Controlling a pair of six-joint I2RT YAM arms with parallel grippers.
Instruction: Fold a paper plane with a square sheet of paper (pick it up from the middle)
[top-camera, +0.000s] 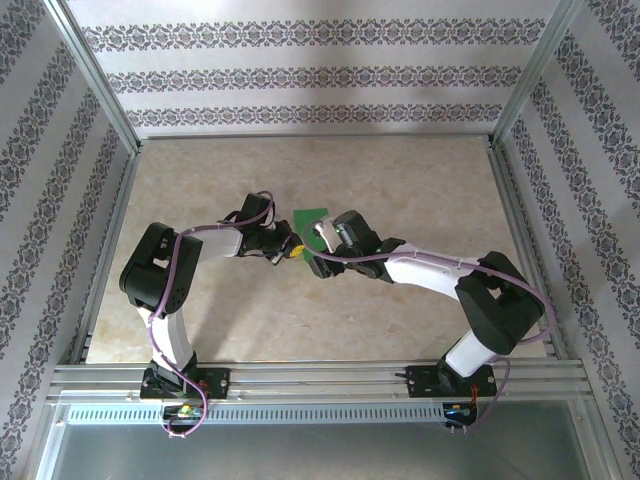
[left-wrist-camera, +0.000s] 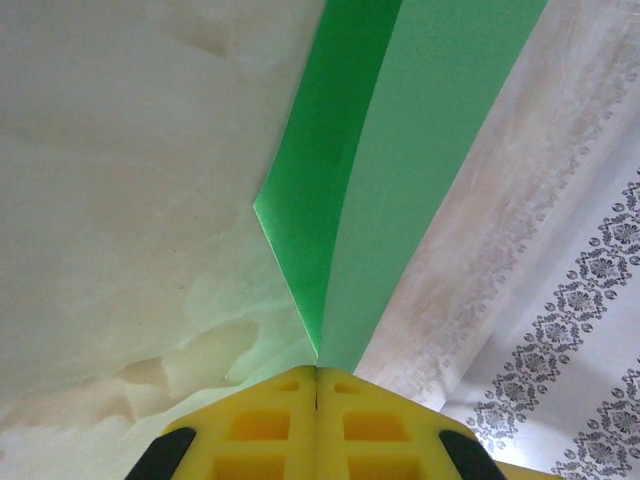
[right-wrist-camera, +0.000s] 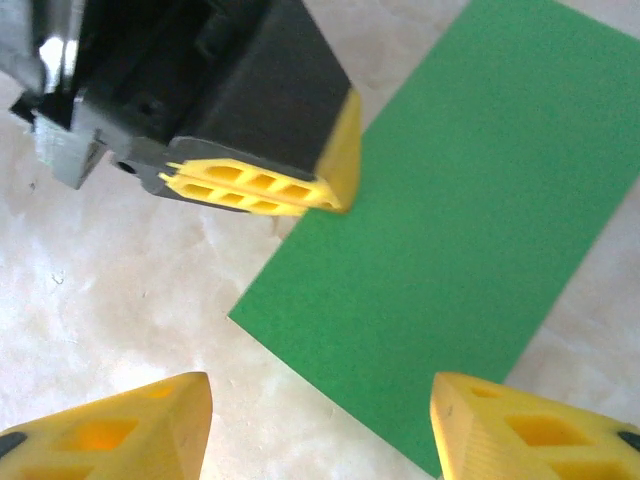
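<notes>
The square sheet of paper (right-wrist-camera: 450, 230) is bright green and shows as a long rectangle above the beige table. In the left wrist view the paper (left-wrist-camera: 400, 150) rises from my fingers in two layers that meet at a crease. My left gripper (left-wrist-camera: 318, 375) is shut on the paper's edge, its yellow pads pressed together. The left gripper (right-wrist-camera: 270, 190) also appears in the right wrist view, at the sheet's left edge. My right gripper (right-wrist-camera: 320, 410) is open, its yellow fingertips (right-wrist-camera: 150, 420) spread on either side of the sheet's near corner, with nothing between them. From above, both grippers meet at the paper (top-camera: 312, 215) mid-table.
The beige marble-patterned table (top-camera: 400, 180) is fenced by aluminium rails (top-camera: 300, 375) at the front and sides. Patterned walls stand behind and on both sides. Open tabletop lies beyond the paper and to either side of the arms.
</notes>
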